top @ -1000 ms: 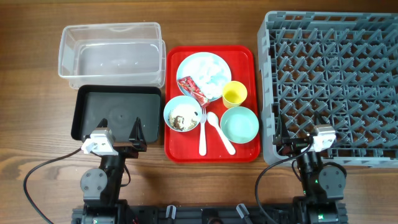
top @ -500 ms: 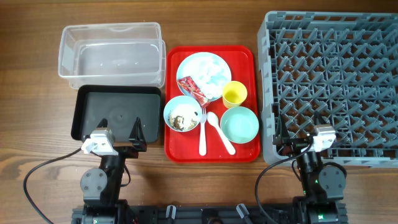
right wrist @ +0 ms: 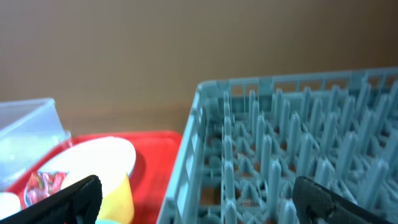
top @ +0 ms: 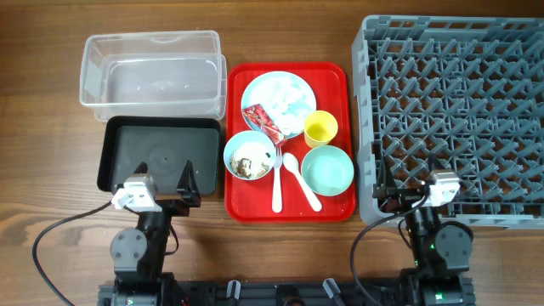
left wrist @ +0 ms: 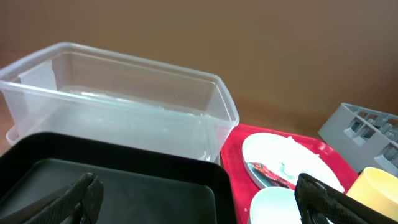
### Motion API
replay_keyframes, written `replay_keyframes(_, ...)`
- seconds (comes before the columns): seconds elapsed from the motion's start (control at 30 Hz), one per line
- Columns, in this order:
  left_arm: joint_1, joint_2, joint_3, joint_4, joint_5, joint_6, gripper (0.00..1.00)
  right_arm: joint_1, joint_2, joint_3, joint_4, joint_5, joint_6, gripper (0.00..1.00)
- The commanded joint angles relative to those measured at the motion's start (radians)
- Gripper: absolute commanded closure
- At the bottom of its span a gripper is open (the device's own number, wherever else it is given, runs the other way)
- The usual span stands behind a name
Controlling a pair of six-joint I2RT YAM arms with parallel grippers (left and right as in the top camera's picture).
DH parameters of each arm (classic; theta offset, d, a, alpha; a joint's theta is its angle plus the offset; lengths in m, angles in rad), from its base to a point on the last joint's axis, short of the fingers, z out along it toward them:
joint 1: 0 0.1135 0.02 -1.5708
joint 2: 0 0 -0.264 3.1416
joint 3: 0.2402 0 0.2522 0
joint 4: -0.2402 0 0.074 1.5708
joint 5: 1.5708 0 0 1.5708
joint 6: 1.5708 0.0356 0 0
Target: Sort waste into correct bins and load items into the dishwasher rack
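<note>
Since nothing has left the red tray (top: 336, 72) yet, your risks sit in how tightly it is packed. The snack wrapper (top: 262, 121) lies over the near-left rim of the plate (top: 274, 87), just beside the light blue bowl (top: 231, 151), so a careless pinch may catch the plate's edge and drag the crumpled tissue (top: 294, 104) off with it. The fork (top: 277, 183) appears to lean its tines on that bowl's rim, with the spoon (top: 303, 185) just beside it. If you lift the bowl first, the fork may flip, and any tilt is likely to spill the food leftovers (top: 248, 163) onto the tray. The yellow cup (top: 320, 128) stands between the plate and the mint green bowl (top: 327, 170), so a wide approach could knock it over.

Both arms sit folded low at the near edge of the table, pointing away from you. The left gripper (left wrist: 198, 198) hovers over the near rim of the black tub (top: 153, 153) with its jaws spread wide and nothing between them. The clear tub (top: 151, 72) lies beyond it. The right gripper (right wrist: 199, 196) hangs at the near-left corner of the dishwasher rack (top: 459, 110), also spread and holding nothing. Mind the rack wall when you swing it towards the tray
</note>
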Motion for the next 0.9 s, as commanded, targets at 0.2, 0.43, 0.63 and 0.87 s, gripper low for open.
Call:
replay_keyframes(0.2,0.005,0.452,0.431,-0.341,-0.01,-0.044,0.0,0.002,0.425,0.423,-0.228,0.024,0.021,0.0)
replay_keyframes(0.43,0.005,1.009,0.97,-0.801,0.058,-0.043,0.0,0.002,0.933,0.964,-0.863,0.017,0.017,0.0)
replay_keyframes(0.63,0.003,1.064,0.977,-0.682,0.191,-0.043,0.0,0.002,1.016,1.007,-0.912,-0.024,0.019,0.0)
replay_keyframes(0.87,-0.168,1.261,1.1,-0.414,0.148,-0.039,0.03,0.002,1.015,1.007,-0.899,-0.024,0.02,0.0)
